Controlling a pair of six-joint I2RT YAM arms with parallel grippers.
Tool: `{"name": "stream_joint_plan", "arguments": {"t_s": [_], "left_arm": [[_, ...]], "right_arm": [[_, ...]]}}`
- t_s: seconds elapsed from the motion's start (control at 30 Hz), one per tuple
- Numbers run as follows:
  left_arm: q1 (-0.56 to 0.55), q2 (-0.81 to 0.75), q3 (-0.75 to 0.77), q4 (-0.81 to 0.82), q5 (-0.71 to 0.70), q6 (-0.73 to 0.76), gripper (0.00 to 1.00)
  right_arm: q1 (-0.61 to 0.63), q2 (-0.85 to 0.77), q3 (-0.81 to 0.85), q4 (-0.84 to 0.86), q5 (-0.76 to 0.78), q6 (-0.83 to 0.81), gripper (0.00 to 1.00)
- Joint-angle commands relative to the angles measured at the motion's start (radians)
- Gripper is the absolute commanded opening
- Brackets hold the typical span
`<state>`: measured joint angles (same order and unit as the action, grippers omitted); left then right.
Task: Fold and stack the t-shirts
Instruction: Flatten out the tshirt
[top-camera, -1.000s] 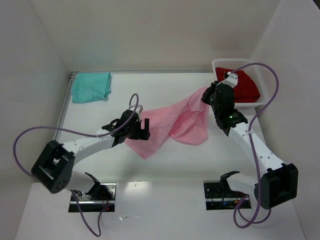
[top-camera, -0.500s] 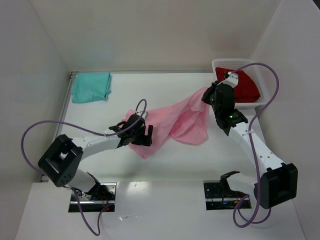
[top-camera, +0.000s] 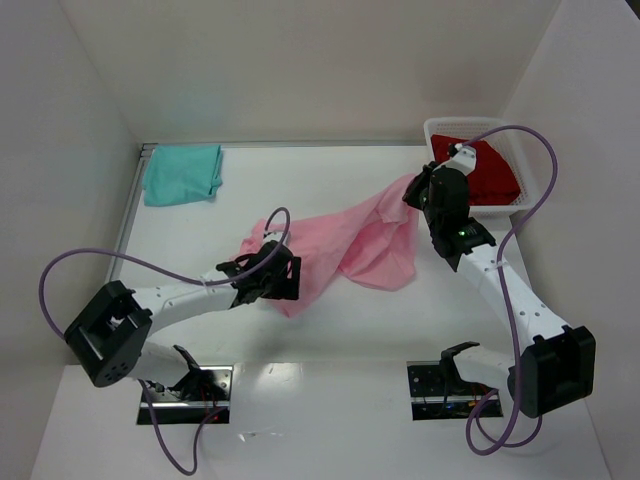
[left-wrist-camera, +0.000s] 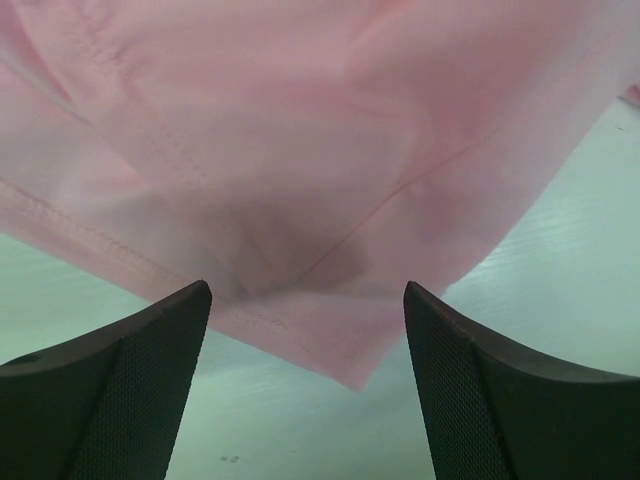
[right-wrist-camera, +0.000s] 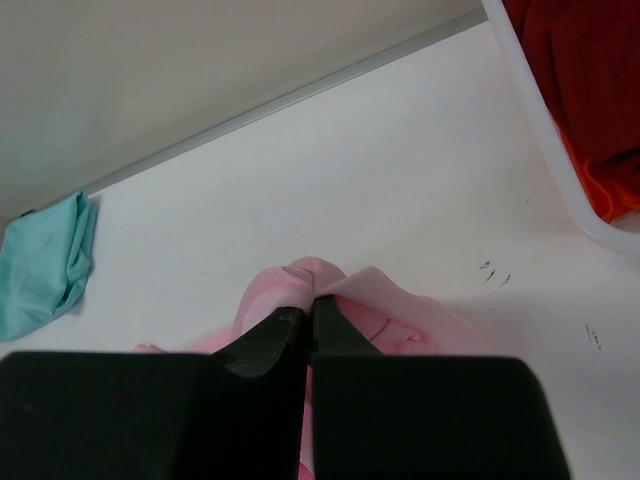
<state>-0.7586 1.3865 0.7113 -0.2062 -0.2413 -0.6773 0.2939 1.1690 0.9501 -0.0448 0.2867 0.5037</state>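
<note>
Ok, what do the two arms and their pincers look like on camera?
The left arm and right arm share white links, black joints and looping purple cables. A green light marks the right one. The left pincer and right pincer are black; the left's fingers show fine mesh texture.

Tees: pink (top-camera: 360, 240) centre, teal (top-camera: 182, 172) far-left, red (top-camera: 495, 172) far-right.

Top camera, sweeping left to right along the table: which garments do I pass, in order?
teal t-shirt → pink t-shirt → red t-shirt, lying in the white basket. The arms overlap the pink one, so they are left out.
</note>
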Motion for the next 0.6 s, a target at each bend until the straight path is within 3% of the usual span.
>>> {"name": "stream_joint_plan", "arguments": {"t_s": [0.0, 0.2, 0.43, 0.57], "left_arm": [[-0.002, 0.011, 0.002, -0.029, -0.078, -0.050, 0.85], [-0.002, 0.100, 0.011, -0.003, -0.067, -0.050, 0.82], [-0.002, 0.100, 0.002, 0.027, -0.053, -0.031, 0.81], [-0.002, 0.100, 0.011, 0.036, -0.044, -0.031, 0.73]], "right_arm": [[-0.009, 0.006, 0.033, 0.065, 0.000, -0.014, 0.01], [-0.009, 0.006, 0.033, 0.065, 0.000, -0.014, 0.01], [-0.009, 0.006, 0.033, 0.065, 0.009, -0.014, 0.01], [-0.009, 0.006, 0.033, 0.065, 0.009, -0.014, 0.01]]}}
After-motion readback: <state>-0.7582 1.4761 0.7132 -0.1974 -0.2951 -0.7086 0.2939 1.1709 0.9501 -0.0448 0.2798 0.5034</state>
